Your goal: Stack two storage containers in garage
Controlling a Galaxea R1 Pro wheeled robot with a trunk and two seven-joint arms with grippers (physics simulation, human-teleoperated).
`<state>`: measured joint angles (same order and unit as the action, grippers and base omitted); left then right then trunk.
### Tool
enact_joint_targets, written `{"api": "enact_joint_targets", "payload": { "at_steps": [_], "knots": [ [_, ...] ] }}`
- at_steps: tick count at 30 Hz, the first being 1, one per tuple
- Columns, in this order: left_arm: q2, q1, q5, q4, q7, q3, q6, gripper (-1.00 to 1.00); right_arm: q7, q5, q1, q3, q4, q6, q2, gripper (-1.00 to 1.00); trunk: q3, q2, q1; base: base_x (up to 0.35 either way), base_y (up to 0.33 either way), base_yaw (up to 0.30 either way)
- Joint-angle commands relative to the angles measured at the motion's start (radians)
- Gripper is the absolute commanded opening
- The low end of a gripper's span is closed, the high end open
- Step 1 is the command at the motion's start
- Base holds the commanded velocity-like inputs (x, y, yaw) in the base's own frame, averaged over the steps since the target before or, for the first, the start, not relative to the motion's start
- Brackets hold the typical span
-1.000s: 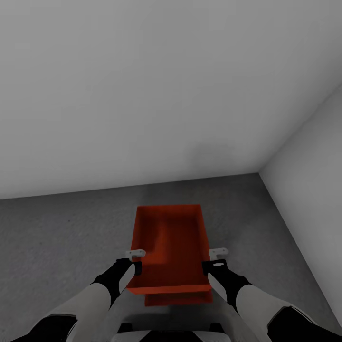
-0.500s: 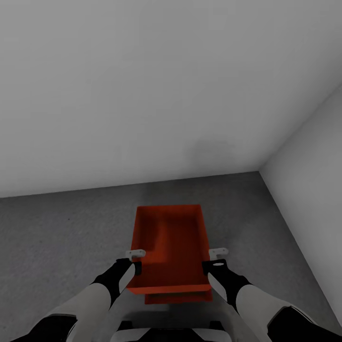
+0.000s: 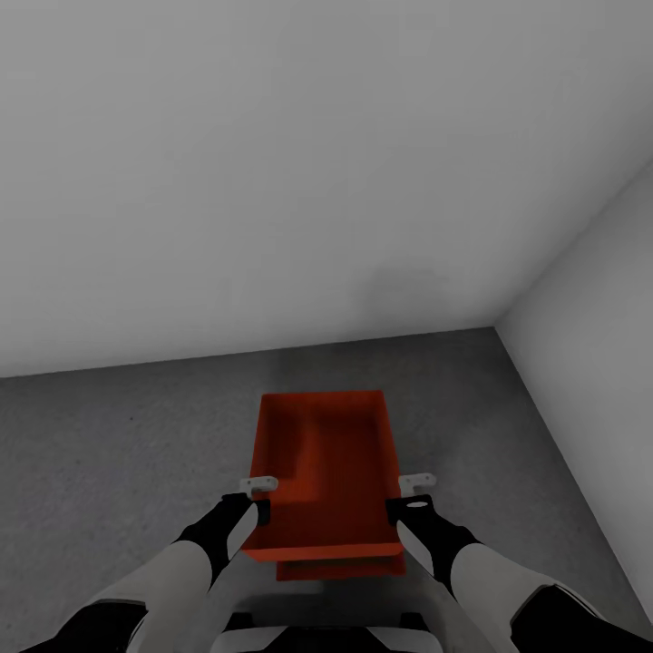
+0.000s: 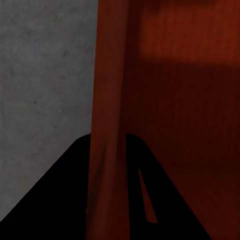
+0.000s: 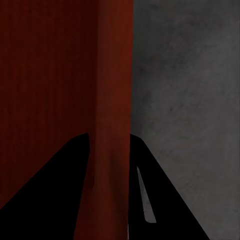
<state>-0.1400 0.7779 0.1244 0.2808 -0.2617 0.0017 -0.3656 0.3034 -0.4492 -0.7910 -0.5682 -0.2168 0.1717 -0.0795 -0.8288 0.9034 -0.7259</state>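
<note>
One container held over the other in the garage corner, one claw on each side wall

Containers number two, both orange-red, shallow, lidless and thin-walled. The upper container (image 3: 326, 453) is held above the lower container (image 3: 340, 569), of which the head view shows just a strip of front edge poking out below the upper one's near rim. The lower one rests on the floor (image 3: 118, 453), a rough dark grey surface, close to where two pale grey walls (image 3: 272, 181) meet.

Two claws are at work. The left claw (image 3: 258, 485) is at the upper container's left wall and the right claw (image 3: 417, 482) at its right wall, so the box lies between them, with its far end reaching well beyond both toward the corner.

The wrist views give what the head view cannot: in the left wrist view the thin red wall (image 4: 107, 150) runs straight between the dark fingers (image 4: 60, 200), one finger outside over the floor and one inside over the box's bottom. The right wrist view shows the same, its wall (image 5: 112, 150) passing between that claw's fingers (image 5: 170, 200). Each claw is clamped on its wall. The head view alone shows both boxes and the walls.
</note>
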Motion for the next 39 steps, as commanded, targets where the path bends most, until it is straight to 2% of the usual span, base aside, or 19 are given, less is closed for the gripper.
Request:
{"api": "enact_joint_targets", "payload": {
  "at_steps": [1,30,39],
  "knots": [
    [0.009,0.0,-0.031,0.005,-0.03,-0.018,0.033,-1.0,0.01,-0.015,-0.001,-0.009,0.01,0.008,0.001,-1.0,-0.001,0.001,0.0,0.0,0.0,0.0],
    [0.008,0.0,-0.031,0.005,-0.031,-0.016,0.033,-1.0,0.01,-0.016,-0.001,-0.009,0.01,0.008,0.0,-1.0,-0.001,0.001,0.0,-0.033,-0.001,0.0],
    [0.008,0.0,-0.031,0.005,-0.031,-0.015,0.033,-1.0,0.01,-0.016,-0.001,-0.009,0.01,0.008,0.0,-1.0,-0.001,0.001,0.0,0.0,-0.169,0.0]
  ]
}}
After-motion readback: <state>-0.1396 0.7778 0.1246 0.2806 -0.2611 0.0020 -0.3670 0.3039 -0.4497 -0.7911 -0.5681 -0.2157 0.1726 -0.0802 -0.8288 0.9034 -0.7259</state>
